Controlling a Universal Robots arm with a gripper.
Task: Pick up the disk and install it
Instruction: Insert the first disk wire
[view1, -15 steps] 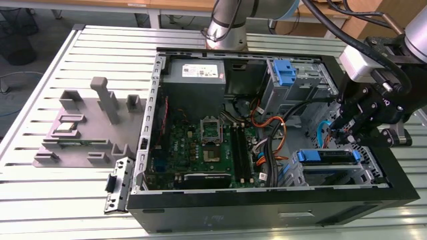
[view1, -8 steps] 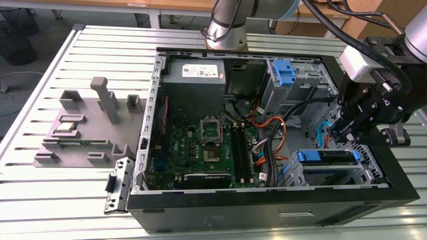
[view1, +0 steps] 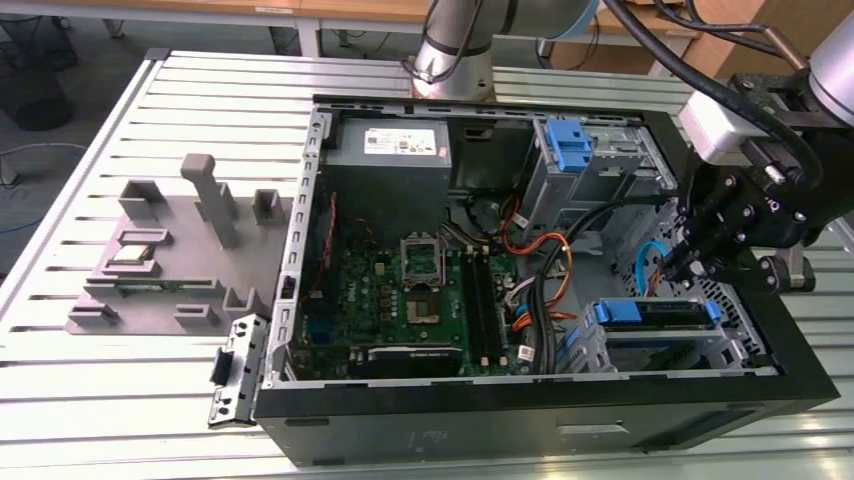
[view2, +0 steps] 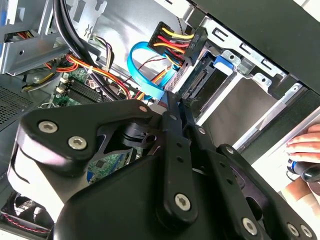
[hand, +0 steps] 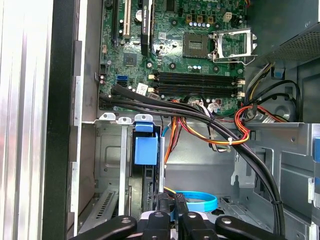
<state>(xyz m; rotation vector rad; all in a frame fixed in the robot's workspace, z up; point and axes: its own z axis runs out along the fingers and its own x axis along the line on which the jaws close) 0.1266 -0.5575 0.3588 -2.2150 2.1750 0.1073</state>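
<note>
The open computer case (view1: 534, 400) lies on its side on the slatted desk (view1: 80, 400), with the green circuit board (view1: 400, 300) showing at its floor. In the exterior view the black claw (view1: 701, 262) hangs over the case at about three o'clock from the board, just above the drive cage. The disk (view1: 650, 313) sits in that cage at roughly four o'clock from the board, its blue rail facing up, directly below the claw.

In the second wrist view the claw (view2: 175, 107) has its two thin fingers (view2: 172, 127) nearly closed, with a narrow gap and nothing between them, their tips near the connector end of the disk (view2: 235, 107), where a looped blue cable (view2: 145, 75) and a plug with red, yellow and black wires (view2: 172, 42) sit. A person's hand (view2: 305, 145) rests outside the case wall.

In the first wrist view the fingers (hand: 161, 225) point at the blue tab (hand: 146, 150) on the edge of the disk (hand: 150, 190), which stands in its slot. A grey holder (view1: 174, 260) lies on the desk at nine o'clock from the case.
</note>
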